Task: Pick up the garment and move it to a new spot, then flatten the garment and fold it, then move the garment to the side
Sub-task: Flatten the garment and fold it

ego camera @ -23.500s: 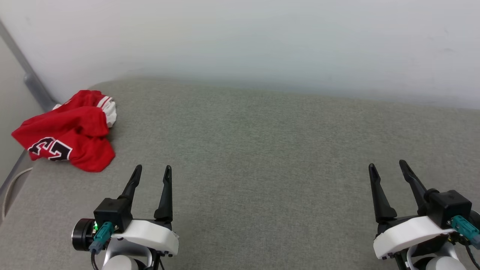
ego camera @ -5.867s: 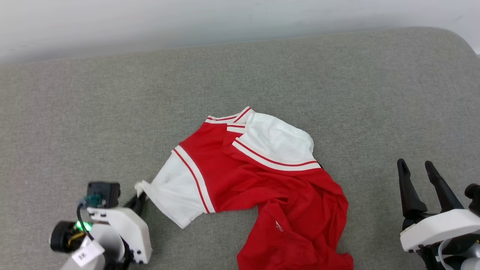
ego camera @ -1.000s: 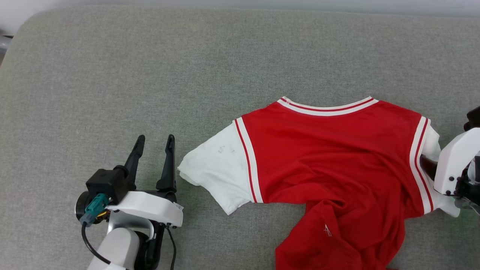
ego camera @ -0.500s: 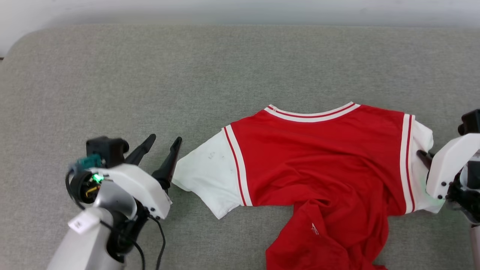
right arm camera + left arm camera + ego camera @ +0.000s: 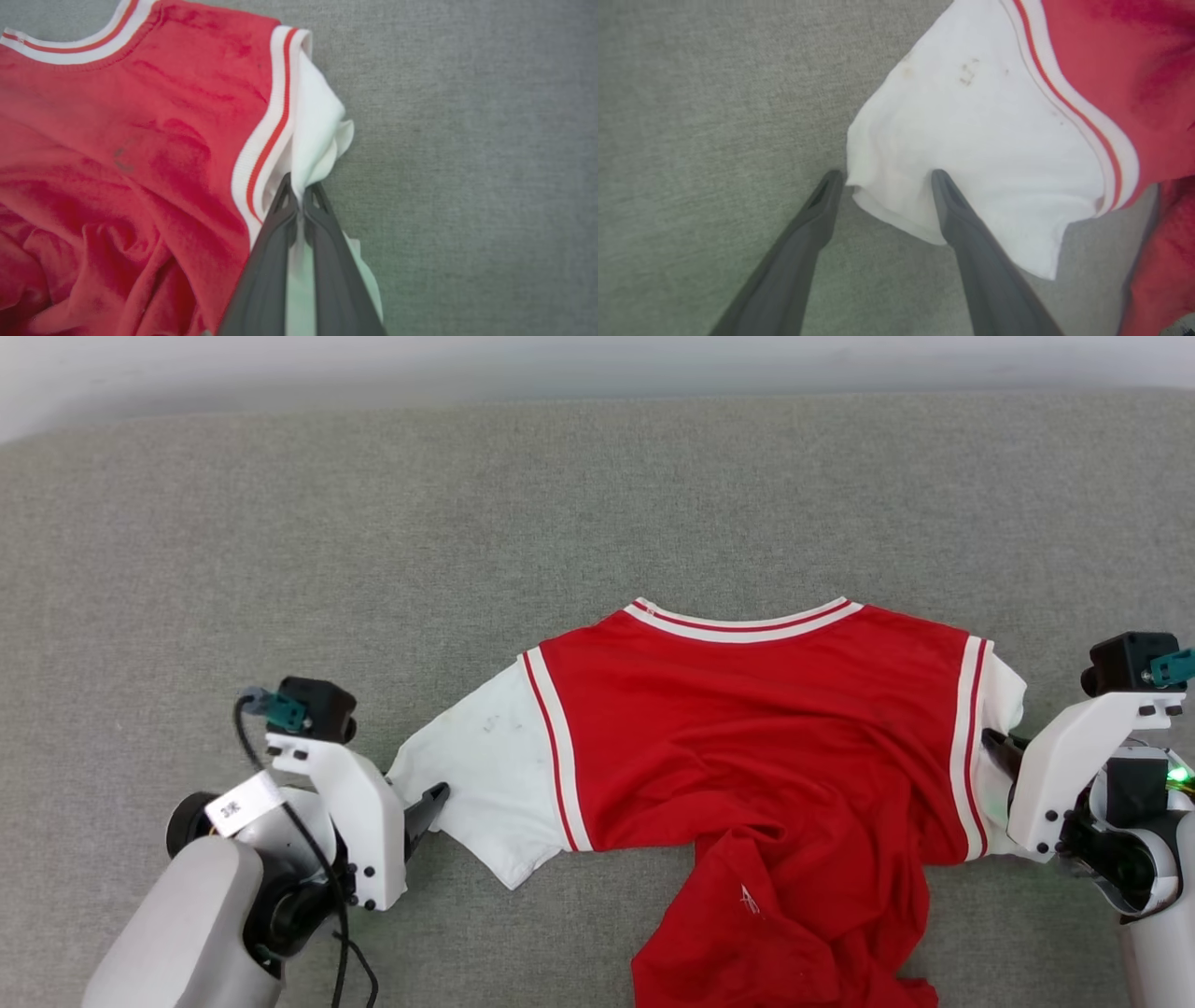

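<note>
Your right gripper (image 5: 299, 189) pinches the right sleeve (image 5: 317, 126) of this limp, light jersey (image 5: 747, 728); shut your gaping left gripper (image 5: 886, 173) on the left sleeve (image 5: 971, 121).

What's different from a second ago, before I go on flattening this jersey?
The left hand swung from upright beside the jersey over to the left sleeve; its open fingers now straddle the sleeve's edge without gripping it. The right hand closed on the right sleeve. The jersey itself looks unchanged, with the chest spread and the lower part bunched.
</note>
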Controlling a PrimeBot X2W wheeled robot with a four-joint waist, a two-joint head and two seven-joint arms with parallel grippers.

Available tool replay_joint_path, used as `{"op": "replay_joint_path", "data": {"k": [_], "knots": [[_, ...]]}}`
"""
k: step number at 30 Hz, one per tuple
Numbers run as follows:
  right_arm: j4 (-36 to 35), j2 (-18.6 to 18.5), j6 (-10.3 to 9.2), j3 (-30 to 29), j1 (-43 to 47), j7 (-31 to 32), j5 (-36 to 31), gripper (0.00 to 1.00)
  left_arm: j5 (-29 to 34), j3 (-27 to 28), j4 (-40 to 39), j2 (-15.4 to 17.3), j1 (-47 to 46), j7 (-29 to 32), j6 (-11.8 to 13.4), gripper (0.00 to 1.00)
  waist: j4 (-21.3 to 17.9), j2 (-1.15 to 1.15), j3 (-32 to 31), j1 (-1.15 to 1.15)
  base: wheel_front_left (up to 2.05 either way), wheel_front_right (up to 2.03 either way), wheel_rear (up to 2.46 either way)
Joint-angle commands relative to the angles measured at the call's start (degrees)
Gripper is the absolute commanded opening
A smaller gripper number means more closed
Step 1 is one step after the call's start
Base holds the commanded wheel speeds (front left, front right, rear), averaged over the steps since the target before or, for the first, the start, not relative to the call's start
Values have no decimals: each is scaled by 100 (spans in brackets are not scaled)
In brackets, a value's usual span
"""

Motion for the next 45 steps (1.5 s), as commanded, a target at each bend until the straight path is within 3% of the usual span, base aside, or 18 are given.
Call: {"op": "replay_joint_path", "data": {"k": [1,4,5,6,7,8,15,21,27,36,45], "knots": [[-15,10,-4,11,24,-24,19,0,5,-50,48,-25,-65,34,-27,100,-15,0,29,0,0,0,0],[-6,22,-4,36,-33,-50,32,0,-58,-263,271,-96,-115,250,-169,100,-38,0,93,0,0,0,0],[4,32,-4,43,-51,-53,46,0,-62,-332,338,-112,-141,312,-215,92,-44,0,110,0,0,0,0],[7,34,-4,47,-74,-63,57,0,-52,-409,394,-135,-162,359,-248,44,-50,0,124,0,0,0,0],[14,31,-4,51,-98,-74,61,0,-51,-482,458,-166,-193,397,-295,3,-55,0,135,0,0,0,0],[22,32,-4,53,-125,-93,67,0,-34,-559,521,-173,-215,443,-313,0,-60,0,141,0,0,0,0],[69,-37,-4,65,-157,-247,99,0,232,-627,629,-117,-576,-44,-375,0,-29,0,-25,0,0,0,0],[63,-86,-5,25,-369,-471,31,0,613,-391,684,-66,-1097,-884,-169,0,-7,0,-229,0,0,0,0],[207,-134,-5,12,-841,-718,-70,0,819,-96,1029,-219,-1830,-1735,67,0,-34,0,-352,0,0,0,0],[652,-198,-5,41,-2567,-1434,-362,0,1146,225,1818,-216,-3541,-2753,212,0,-160,0,12,0,0,0,0],[1134,-161,-6,180,-4708,-2239,-650,0,1492,433,2482,25,-5475,-3598,260,0,-225,0,501,0,0,0,0]]}}
